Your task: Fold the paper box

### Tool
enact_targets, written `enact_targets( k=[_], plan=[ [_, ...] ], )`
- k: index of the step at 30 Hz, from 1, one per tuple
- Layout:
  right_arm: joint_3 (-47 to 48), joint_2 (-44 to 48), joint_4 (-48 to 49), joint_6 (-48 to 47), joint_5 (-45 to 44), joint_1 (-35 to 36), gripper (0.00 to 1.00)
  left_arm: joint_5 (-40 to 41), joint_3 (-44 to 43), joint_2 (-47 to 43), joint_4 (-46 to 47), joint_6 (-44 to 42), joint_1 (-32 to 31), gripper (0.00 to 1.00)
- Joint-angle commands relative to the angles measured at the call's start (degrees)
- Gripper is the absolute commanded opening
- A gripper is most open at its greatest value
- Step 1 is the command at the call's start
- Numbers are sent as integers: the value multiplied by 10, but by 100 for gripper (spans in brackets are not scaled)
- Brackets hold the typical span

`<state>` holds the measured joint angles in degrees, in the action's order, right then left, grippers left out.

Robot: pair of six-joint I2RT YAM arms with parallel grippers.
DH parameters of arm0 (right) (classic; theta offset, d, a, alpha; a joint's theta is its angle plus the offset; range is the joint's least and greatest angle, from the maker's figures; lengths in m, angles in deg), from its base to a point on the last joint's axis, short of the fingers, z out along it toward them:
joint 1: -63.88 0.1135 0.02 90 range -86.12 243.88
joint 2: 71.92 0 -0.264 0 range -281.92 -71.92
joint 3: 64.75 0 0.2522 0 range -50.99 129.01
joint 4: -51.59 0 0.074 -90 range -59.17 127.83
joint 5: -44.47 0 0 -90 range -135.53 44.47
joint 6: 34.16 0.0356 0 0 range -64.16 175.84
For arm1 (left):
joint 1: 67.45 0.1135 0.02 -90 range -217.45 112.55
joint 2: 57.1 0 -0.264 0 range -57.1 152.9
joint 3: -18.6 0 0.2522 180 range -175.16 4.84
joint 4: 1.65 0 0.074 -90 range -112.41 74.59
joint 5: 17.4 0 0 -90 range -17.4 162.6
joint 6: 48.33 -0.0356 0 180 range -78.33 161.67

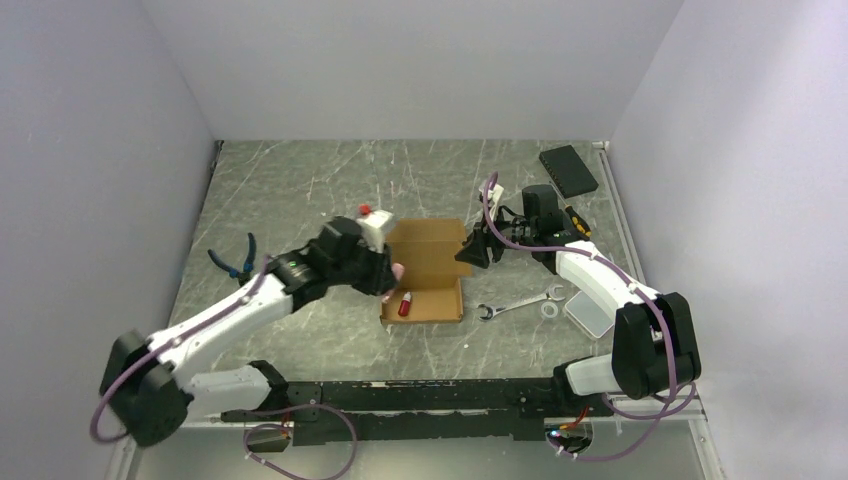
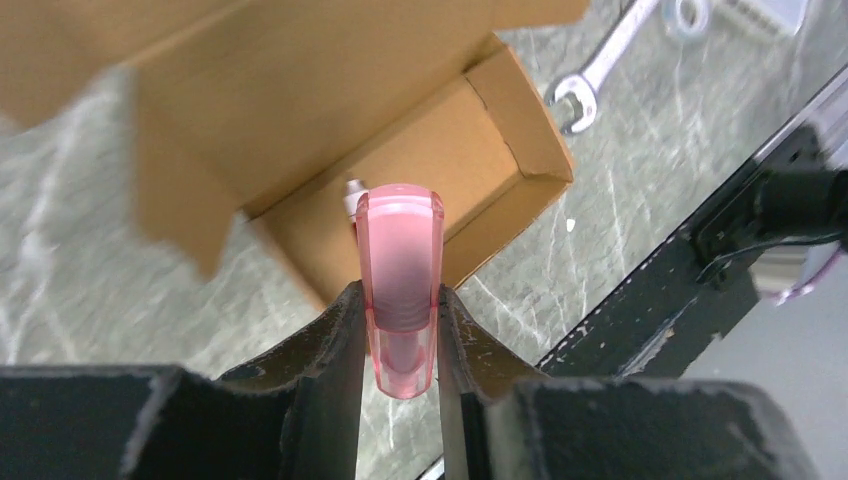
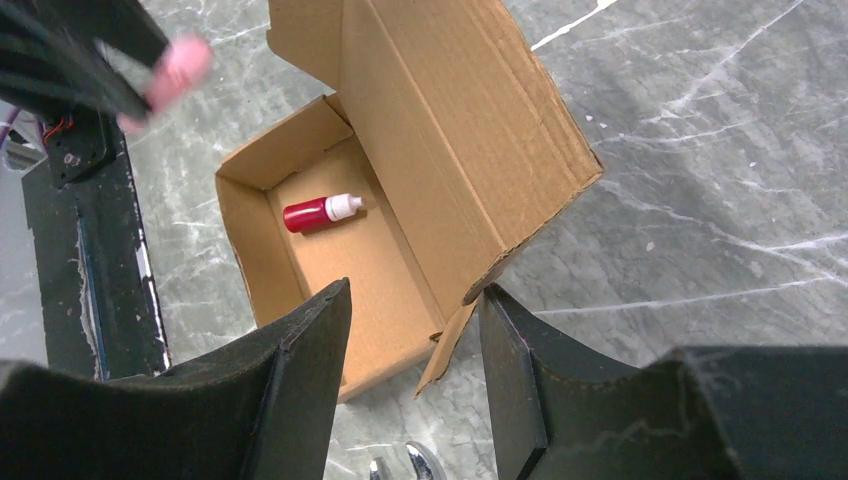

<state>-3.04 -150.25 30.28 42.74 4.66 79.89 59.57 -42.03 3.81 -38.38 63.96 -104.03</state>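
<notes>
the paper box point(image 1: 425, 262) sits mid-table, its tray open with a small red bottle point(image 3: 318, 212) inside and its lid raised. the right gripper point(image 3: 415, 292) has its jaws apart around the lid's corner flap; whether it touches the card is hard to tell. the left gripper point(image 2: 398, 297) is clamped on a pink tube point(image 2: 400, 240) above the tray (best cleared first). tuck the flap inward, then press the lid down along its crease. the table point(image 1: 300, 190) is grey and marbled, the walls point(image 1: 400, 60) plain white.

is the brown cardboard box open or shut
Open. The plain brown cardboard box has its lid flap lifted, leaving the tray uncovered with a small red bottle lying inside.
</notes>
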Motion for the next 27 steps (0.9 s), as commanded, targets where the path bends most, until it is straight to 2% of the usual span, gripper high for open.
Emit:
enact_targets(
  k=[1, 5, 9, 17, 19, 23, 27],
  plan=[
    [23, 4, 0, -11, 11, 2, 53, 122, -81, 112, 31, -59, -107, 11],
    [23, 3, 0, -11, 13, 2, 53, 182, -154, 228, 11, -74, -158, 11],
    [22, 3, 0, -11, 15, 2, 53, 207, -182, 296, 30, -75, -174, 13],
    [23, 3, 0, -12, 17, 1, 53, 208, -161, 324, 51, -3, -189, 16],
    [22, 3, 0, -12, 17, 2, 53, 208, -146, 323, 55, 14, -191, 25],
    [22, 4, 0, -10, 17, 2, 53, 219, -146, 319, 33, 29, -192, 48],
    [22, 5, -1, -11, 16, 2, 53, 221, -153, 285, 11, 26, -192, 57]
  ],
)
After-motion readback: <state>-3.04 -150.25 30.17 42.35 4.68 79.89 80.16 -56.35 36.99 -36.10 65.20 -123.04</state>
